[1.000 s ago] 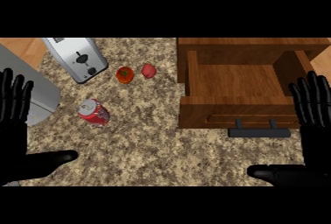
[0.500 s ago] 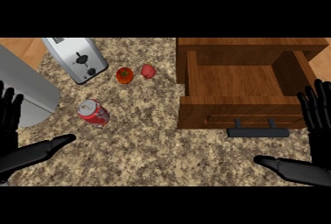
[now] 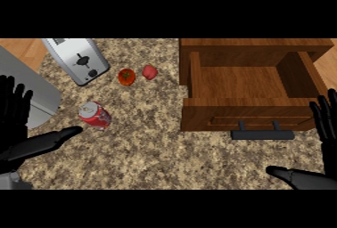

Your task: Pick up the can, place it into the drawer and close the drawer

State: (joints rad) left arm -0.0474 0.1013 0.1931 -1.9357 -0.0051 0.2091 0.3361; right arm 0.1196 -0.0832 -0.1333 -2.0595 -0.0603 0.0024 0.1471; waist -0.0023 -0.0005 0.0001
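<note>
Both my hands open, the can untouched on the worktop.

My left hand [image 3: 20, 133] spreads at the left edge, thumb pointing toward the can [image 3: 95, 114], which stands upright just beyond it. My right hand [image 3: 324, 147] is spread beside the open drawer [image 3: 250, 84], near its handle [image 3: 262, 133].

Even, soft light falls on my table [image 3: 164, 147], moderately bright with no glare. The open drawer [image 3: 253, 84] is dimmer along its inner walls, and its handle [image 3: 263, 133] throws a faint shadow. My black hands show almost no shading. Everything looks equally in focus.
</note>
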